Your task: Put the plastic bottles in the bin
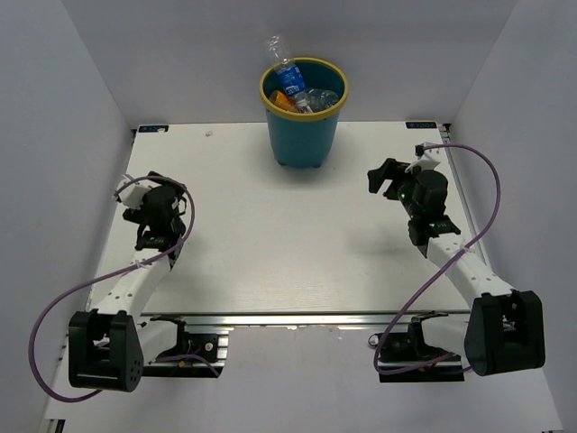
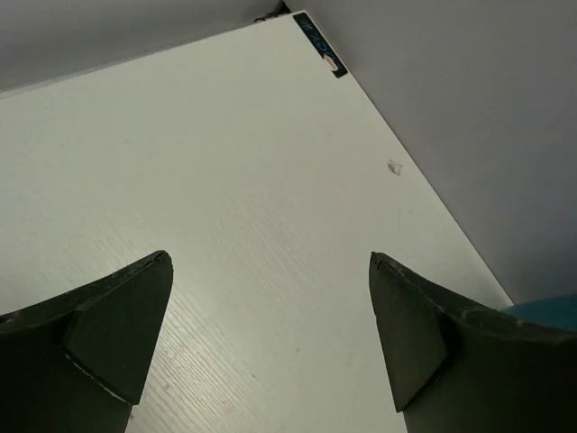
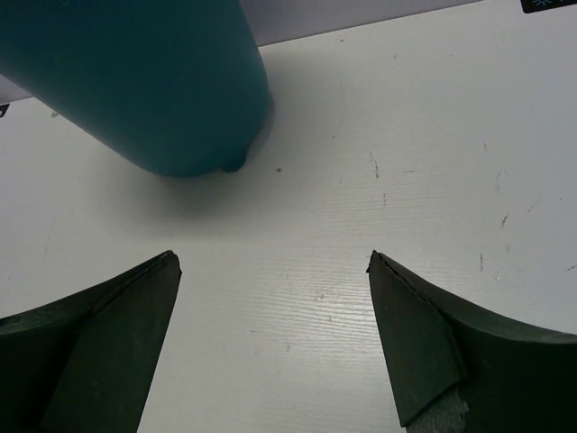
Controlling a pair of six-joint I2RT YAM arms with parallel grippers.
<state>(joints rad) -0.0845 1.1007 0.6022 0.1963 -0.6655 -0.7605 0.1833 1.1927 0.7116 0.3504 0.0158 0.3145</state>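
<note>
Bin (image 1: 302, 135): round teal bucket w/ yellow rim, upright at far centre of the counter (image 1: 270, 253), tapering twd its base.
Plastic bottles (image 1: 306, 90): the ones in view all sit inside the bin, piled up to the rim; exact count can't tell.
Tall bottle (image 1: 288, 77): clear w/ blue label, tilted twd far left, one end poking well above the rim.
Orange bottle (image 1: 281, 102): at L side of the pile, partly under the tall bottle.
Clear bottles (image 1: 323, 96): on R side of the pile, just below the rim.
Left end effector (image 2: 270, 262): jaws spread wide, nothing betw them but bare counter. Over L side of the counter, well apart from the bin, aimed twd the far-left corner; a sliver of teal shows at the R edge of the left wrist view.
Right end effector (image 3: 273, 257): jaws spread wide, holding nothing. Over R side of the counter, near the bin but apart from it; the right wrist view shows the bin's lower wall & base at upper L, w/ its shadow on the counter.
Cables (image 1: 54, 316): purple, one loop per arm.
Corner sticker (image 2: 320, 45): small, dark, at the far-left counter corner.
Counter surface: white, faint scuffs & specks.
Arm bases (image 1: 104, 347): black, at the near edge, L & R.
</note>
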